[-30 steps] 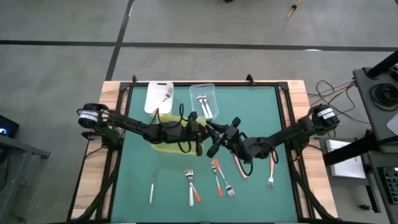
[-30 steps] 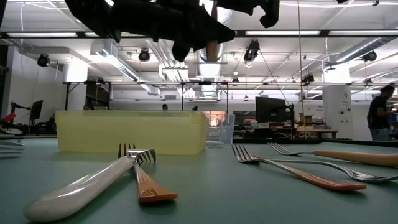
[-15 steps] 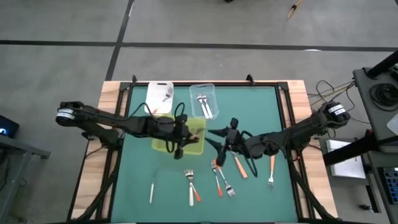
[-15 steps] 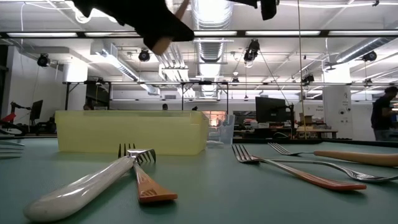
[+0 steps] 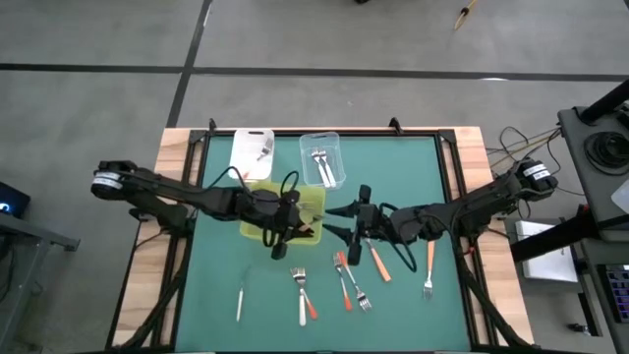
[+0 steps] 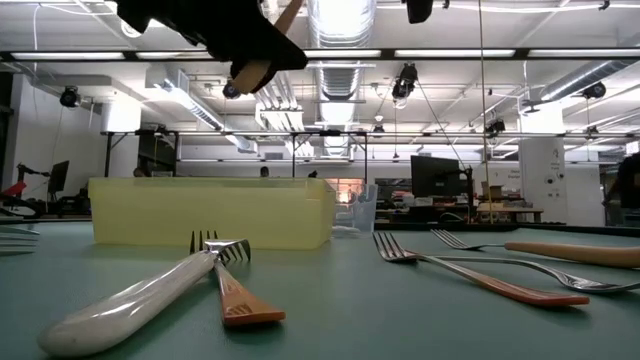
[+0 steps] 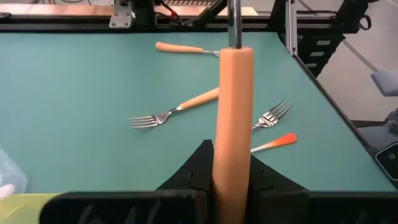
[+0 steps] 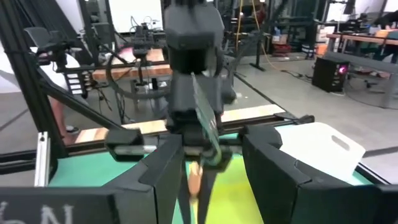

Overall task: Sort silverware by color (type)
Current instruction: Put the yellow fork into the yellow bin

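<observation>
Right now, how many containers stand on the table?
3: a white tub at the back edge, a clear tub beside it, and a yellow tray just in front of both. The arms cover part of the table, so a small one could be hidden.

We see a yellow-green tray (image 5: 257, 228) on the green table mat (image 5: 413, 177). Beyond it, near the far edge, a white tub (image 5: 250, 154) and a clear tub (image 5: 320, 149) stand side by side.
</observation>
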`<action>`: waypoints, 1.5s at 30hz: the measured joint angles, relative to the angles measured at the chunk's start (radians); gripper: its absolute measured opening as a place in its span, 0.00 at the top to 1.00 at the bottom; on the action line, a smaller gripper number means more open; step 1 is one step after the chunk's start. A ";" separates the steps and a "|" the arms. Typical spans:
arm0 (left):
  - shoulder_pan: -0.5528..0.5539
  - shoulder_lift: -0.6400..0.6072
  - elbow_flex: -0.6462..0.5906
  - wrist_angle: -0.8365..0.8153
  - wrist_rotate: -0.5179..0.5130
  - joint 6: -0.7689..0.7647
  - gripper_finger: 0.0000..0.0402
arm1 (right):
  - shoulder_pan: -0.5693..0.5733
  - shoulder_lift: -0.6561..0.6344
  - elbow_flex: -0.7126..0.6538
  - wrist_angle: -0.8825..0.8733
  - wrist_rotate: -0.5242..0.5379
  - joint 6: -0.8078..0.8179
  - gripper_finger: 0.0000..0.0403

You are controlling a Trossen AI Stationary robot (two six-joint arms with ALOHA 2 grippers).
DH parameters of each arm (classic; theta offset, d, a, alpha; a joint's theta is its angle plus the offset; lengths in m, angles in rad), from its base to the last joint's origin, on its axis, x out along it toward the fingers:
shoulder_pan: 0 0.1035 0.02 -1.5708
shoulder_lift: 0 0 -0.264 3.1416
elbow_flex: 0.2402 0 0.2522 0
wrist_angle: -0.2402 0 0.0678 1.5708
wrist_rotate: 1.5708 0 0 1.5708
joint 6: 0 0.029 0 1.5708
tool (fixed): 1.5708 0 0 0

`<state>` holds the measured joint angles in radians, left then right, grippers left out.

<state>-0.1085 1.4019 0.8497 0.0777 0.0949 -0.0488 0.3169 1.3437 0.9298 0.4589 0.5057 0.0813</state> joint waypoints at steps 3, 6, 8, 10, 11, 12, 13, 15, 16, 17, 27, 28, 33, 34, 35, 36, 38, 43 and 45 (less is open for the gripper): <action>-0.002 0.023 0.003 0.001 0.002 -0.011 0.97 | -0.003 0.000 0.000 0.003 -0.003 -0.010 0.61; -0.002 0.042 0.016 0.012 0.002 -0.020 0.97 | -0.005 0.000 0.000 0.004 -0.021 -0.025 0.62; -0.002 0.059 0.035 0.013 0.002 -0.023 0.97 | -0.004 0.000 0.000 0.005 -0.039 -0.030 0.63; -0.003 0.078 0.057 0.011 0.003 -0.022 0.97 | -0.003 0.000 0.000 0.007 -0.042 -0.044 0.65; -0.004 0.087 0.068 0.009 0.006 -0.019 0.97 | -0.003 0.000 0.000 0.011 -0.042 -0.047 0.66; -0.004 0.093 0.078 0.009 0.015 -0.014 0.97 | -0.004 0.000 0.000 0.011 -0.042 -0.048 0.68; -0.004 0.101 0.088 0.009 0.027 -0.006 0.97 | -0.004 0.000 0.000 0.012 -0.041 -0.048 0.70; -0.004 0.111 0.102 0.006 0.036 0.006 0.97 | -0.004 0.000 0.000 0.014 -0.038 -0.043 0.77; -0.004 0.114 0.106 0.006 0.045 0.007 0.97 | -0.004 0.000 0.000 0.014 -0.036 -0.039 0.81; -0.004 0.116 0.108 0.006 0.047 0.006 0.97 | -0.004 0.000 0.000 0.014 -0.036 -0.035 0.85; -0.005 0.112 0.118 0.008 0.050 -0.013 0.88 | -0.004 0.001 -0.001 0.057 -0.030 -0.021 0.98; -0.005 0.112 0.119 0.006 0.050 -0.011 0.84 | -0.004 0.001 -0.001 0.060 -0.032 -0.017 0.98; -0.002 0.112 0.119 0.003 0.035 0.009 0.67 | -0.004 0.001 -0.001 0.062 -0.031 -0.001 0.98; -0.002 0.112 0.118 0.000 0.022 0.013 0.65 | -0.004 0.001 -0.001 0.065 -0.022 -0.001 0.98; 0.000 0.110 0.119 -0.007 0.007 0.017 0.63 | -0.003 0.001 -0.001 0.069 -0.009 0.001 0.98; 0.001 0.107 0.119 -0.021 -0.010 0.023 0.61 | -0.003 0.001 -0.001 0.070 0.000 0.007 0.98; 0.005 0.096 0.119 -0.039 -0.041 0.039 0.58 | -0.005 -0.004 -0.001 0.069 0.010 0.025 0.98; 0.021 0.058 0.119 -0.069 -0.081 0.067 0.53 | -0.004 -0.012 -0.001 0.065 0.079 0.059 0.98; 0.024 0.040 0.118 -0.078 -0.127 0.075 0.52 | -0.004 -0.014 -0.001 0.063 0.123 0.074 0.98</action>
<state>-0.0846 1.4415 0.9681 -0.0004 -0.0321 0.0266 0.3130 1.3301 0.9291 0.5218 0.6292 0.1555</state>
